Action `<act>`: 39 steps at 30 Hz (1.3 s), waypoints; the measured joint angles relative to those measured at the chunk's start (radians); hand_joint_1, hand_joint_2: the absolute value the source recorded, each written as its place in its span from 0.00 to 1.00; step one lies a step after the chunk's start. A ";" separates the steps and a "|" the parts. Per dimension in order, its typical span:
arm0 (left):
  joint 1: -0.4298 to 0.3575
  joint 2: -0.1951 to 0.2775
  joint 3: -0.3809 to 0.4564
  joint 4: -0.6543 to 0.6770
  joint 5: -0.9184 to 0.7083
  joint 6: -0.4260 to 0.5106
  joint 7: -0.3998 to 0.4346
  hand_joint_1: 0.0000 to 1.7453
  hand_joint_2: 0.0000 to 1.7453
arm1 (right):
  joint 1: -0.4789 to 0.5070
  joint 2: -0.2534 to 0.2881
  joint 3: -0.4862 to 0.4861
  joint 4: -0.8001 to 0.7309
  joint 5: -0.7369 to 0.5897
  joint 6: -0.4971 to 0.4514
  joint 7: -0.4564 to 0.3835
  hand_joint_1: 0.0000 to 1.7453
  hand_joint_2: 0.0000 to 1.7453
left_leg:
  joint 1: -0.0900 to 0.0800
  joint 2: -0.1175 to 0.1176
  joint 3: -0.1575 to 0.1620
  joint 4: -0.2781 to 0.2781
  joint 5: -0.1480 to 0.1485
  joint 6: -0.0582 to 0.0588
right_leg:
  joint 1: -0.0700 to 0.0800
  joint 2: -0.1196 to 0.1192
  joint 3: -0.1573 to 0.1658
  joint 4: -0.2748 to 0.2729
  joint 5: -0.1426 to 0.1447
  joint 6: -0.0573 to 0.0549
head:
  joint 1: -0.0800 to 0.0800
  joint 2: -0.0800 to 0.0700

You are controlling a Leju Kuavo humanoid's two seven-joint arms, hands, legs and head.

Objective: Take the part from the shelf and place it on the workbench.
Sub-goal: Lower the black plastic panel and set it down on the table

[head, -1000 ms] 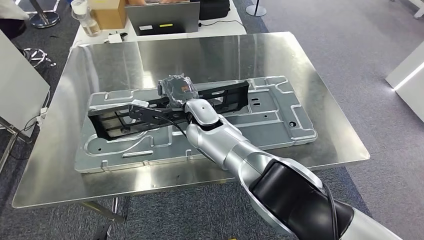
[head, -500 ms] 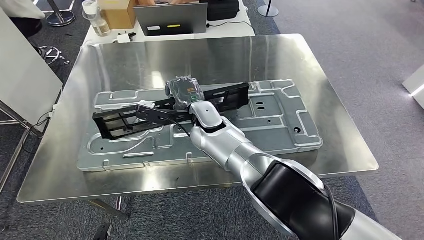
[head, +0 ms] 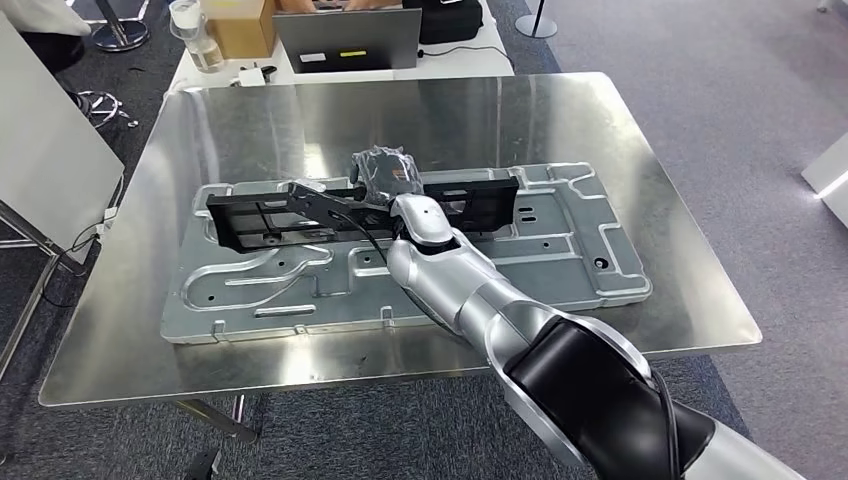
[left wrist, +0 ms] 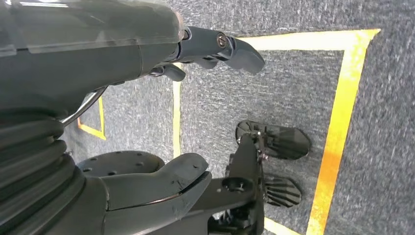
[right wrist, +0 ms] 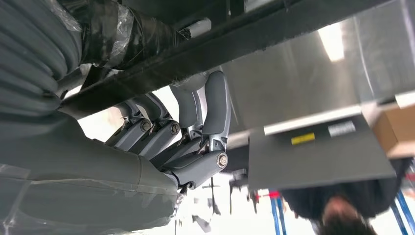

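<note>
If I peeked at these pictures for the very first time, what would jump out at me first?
Probably the big silver right arm reaching up from the bottom of the head view, its right hand gripping a long black part around the middle. The part lies across a large stamped grey metal plate on the shiny workbench. Behind the workbench, a laptop sits on a white table.

no legible text, laptop (head: 348, 38) stickers too small to read
</note>
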 joint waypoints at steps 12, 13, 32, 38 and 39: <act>-0.005 0.007 0.000 0.000 0.009 -0.012 0.008 0.00 1.00 | -0.051 -0.004 -0.083 0.039 -0.078 0.156 0.003 1.00 1.00 | 0.001 -0.002 0.004 -0.005 0.002 -0.007 | -0.009 0.001 -0.003 -0.015 0.024 0.005 | 0.000 0.000; -0.005 0.007 0.000 0.000 0.009 -0.012 0.008 0.00 1.00 | -0.052 -0.004 -0.086 0.041 -0.079 0.158 0.004 1.00 1.00 | 0.001 -0.002 0.005 -0.007 0.004 -0.014 | -0.008 0.002 -0.004 -0.018 0.026 0.001 | 0.000 0.000; -0.006 0.016 0.000 0.000 0.010 -0.013 0.011 0.00 1.00 | -0.071 0.004 -0.101 0.058 -0.083 0.219 0.022 0.75 1.00 | 0.009 0.001 0.016 -0.013 0.000 0.005 | -0.006 0.001 -0.033 0.043 -0.014 0.010 | 0.000 0.000; -0.007 0.017 0.000 0.000 0.017 -0.031 0.013 0.00 0.25 | -0.083 0.004 -0.104 0.073 -0.081 0.268 0.036 0.00 1.00 | 0.009 0.000 0.019 -0.013 -0.002 0.008 | -0.019 0.000 -0.106 0.197 -0.047 0.023 | 0.001 0.000; -0.007 0.017 0.000 0.000 0.018 -0.032 0.013 0.00 0.00 | -0.087 0.004 -0.104 0.073 -0.080 0.270 0.036 0.00 1.00 | 0.010 -0.001 0.021 -0.012 -0.004 0.005 | -0.020 -0.001 -0.074 0.128 -0.009 0.021 | 0.001 0.000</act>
